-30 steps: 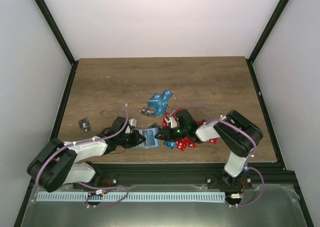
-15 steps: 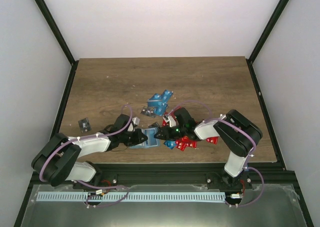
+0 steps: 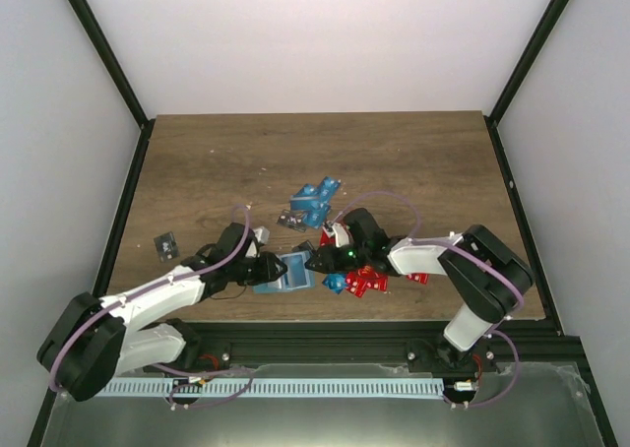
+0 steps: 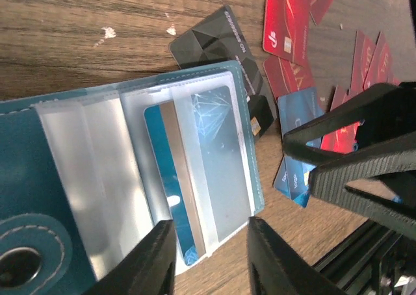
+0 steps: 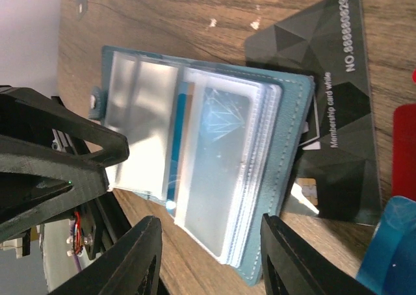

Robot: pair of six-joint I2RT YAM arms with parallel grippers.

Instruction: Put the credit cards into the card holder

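Left gripper [image 4: 209, 225] and right gripper [image 5: 209, 220] hover half-open, empty, over the card holder [image 4: 19, 158], floppy-looking, so best pinch its stiffer teal cover.

Reaches in from 7 o'clock with left hand [image 3: 268, 268], jaws parted; from 4 o'clock with right hand [image 3: 317, 262], jaws parted too. Points both tip to tip, near but apart, wrists low.

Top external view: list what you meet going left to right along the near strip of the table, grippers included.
lone black card → left gripper → card holder → right gripper → red cards. The blue card pile lies farther back, above the holder's span, so it is left out.
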